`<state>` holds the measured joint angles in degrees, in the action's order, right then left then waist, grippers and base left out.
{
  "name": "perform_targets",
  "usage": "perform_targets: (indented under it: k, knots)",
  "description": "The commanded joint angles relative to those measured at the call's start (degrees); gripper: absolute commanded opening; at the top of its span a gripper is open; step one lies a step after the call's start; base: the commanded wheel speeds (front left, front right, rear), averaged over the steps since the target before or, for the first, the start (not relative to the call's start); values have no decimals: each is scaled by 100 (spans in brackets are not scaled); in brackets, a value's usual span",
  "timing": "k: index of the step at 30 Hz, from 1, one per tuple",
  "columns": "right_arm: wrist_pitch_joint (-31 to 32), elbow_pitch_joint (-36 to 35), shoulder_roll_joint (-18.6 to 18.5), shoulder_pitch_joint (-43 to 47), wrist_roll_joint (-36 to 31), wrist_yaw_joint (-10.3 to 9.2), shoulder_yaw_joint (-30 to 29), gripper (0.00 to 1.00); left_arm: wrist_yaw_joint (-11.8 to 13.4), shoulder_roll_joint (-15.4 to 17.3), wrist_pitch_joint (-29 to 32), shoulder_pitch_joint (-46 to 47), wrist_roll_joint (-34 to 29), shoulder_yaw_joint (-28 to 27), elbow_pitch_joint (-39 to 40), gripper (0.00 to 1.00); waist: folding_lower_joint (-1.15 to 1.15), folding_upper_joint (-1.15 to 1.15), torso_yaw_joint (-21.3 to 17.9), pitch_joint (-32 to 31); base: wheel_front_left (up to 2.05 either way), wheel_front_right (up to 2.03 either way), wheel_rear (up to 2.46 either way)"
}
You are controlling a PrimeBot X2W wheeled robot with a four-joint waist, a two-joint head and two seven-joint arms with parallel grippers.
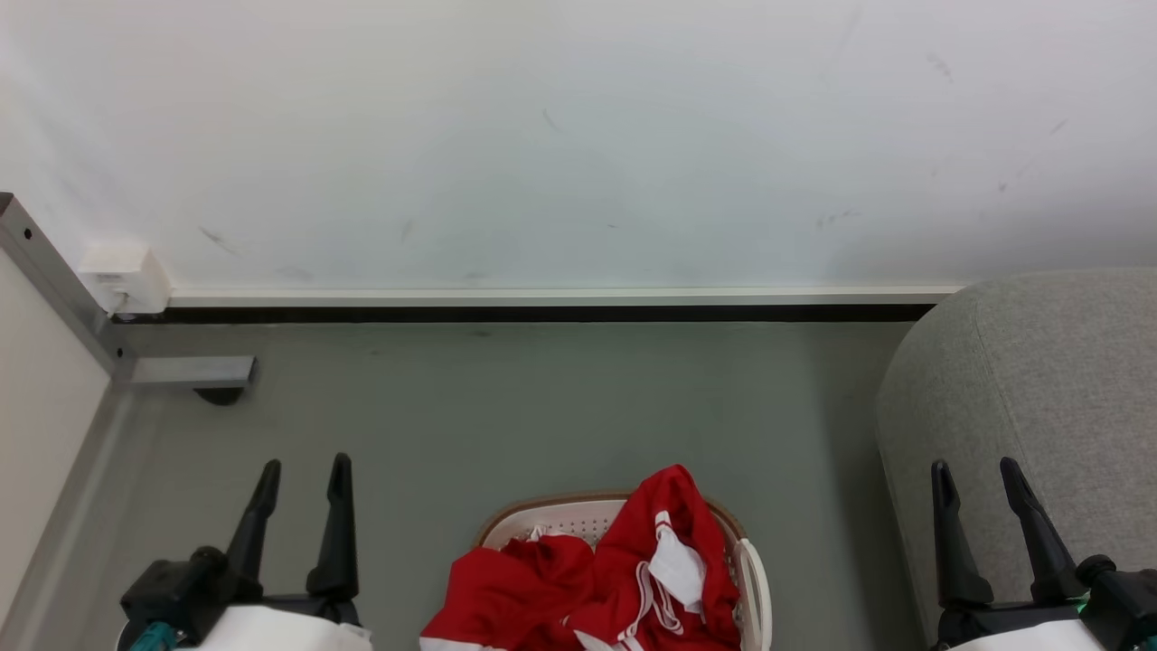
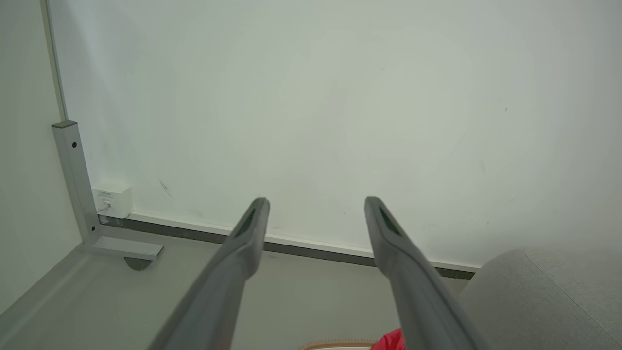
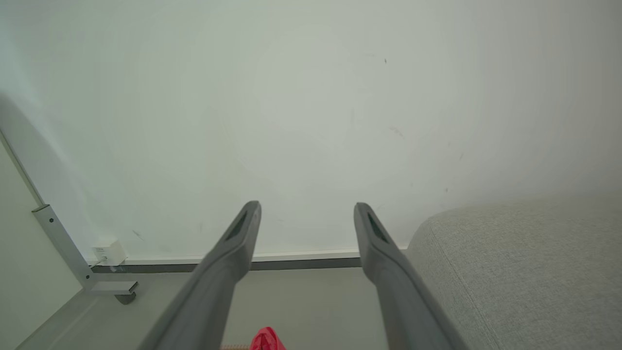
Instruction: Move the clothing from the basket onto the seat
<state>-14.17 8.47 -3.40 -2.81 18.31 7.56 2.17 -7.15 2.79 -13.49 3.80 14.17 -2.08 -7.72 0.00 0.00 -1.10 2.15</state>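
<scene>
The left pincer [image 1: 305, 461] is released: its two dark fingers stand spread apart, with bare grey floor [image 1: 542, 407] between them and ahead of them. The right pincer [image 1: 974, 464] is released too, fingers parted. Its tips show against the grey sofa [image 1: 1039, 389], whose rounded end rises ahead of it and to its right.

The clothing [image 1: 624, 561] lies between the two pincers, a little behind their fingertips, heaped in the basket [image 1: 755, 579]. It is a pile of red garments with white stripes, white drawstrings and a white fabric part. The pile stands higher than the basket's brown rim, and a red fold spills over the side toward the left pincer. The basket stands on the floor, and its white handle faces the right pincer. A strip of floor lies between the basket and the sofa.

Well ahead of both pincers a white wall [image 1: 578, 136] meets the floor along a pale skirting with a dark gap under it. Ahead of the left pincer and off to its left, a small white box [image 1: 122, 271] sits low on the wall beside a metal post [image 1: 54, 280] with a flat foot.
</scene>
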Motion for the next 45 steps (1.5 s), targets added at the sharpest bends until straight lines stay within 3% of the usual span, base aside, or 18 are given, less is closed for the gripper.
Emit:
perform_targets:
  k: [1, 14, 31, 45]
  knots:
    - [-34, 1, 10, -17, -119, -12, -20, 100, -21, 21, -52, 52, -157, -7, -18, 100, 0, 0, 0, 5, 0, 0, 0]
    - [-108, 104, 64, -37, -613, -14, -28, 100, -40, 22, -179, 51, -633, 30, -83, 100, 0, 0, -12, 23, 0, 0, 0]
    - [-97, 136, 58, -57, -444, -14, -18, 100, -32, 21, -169, 44, -467, 71, -169, 100, 0, 0, -100, -8, 0, 0, 0]
    - [-96, 156, 58, -204, -336, -14, 15, 100, -32, 63, -169, 351, -391, 474, -633, 100, 0, 0, -491, 387, 0, 0, 0]
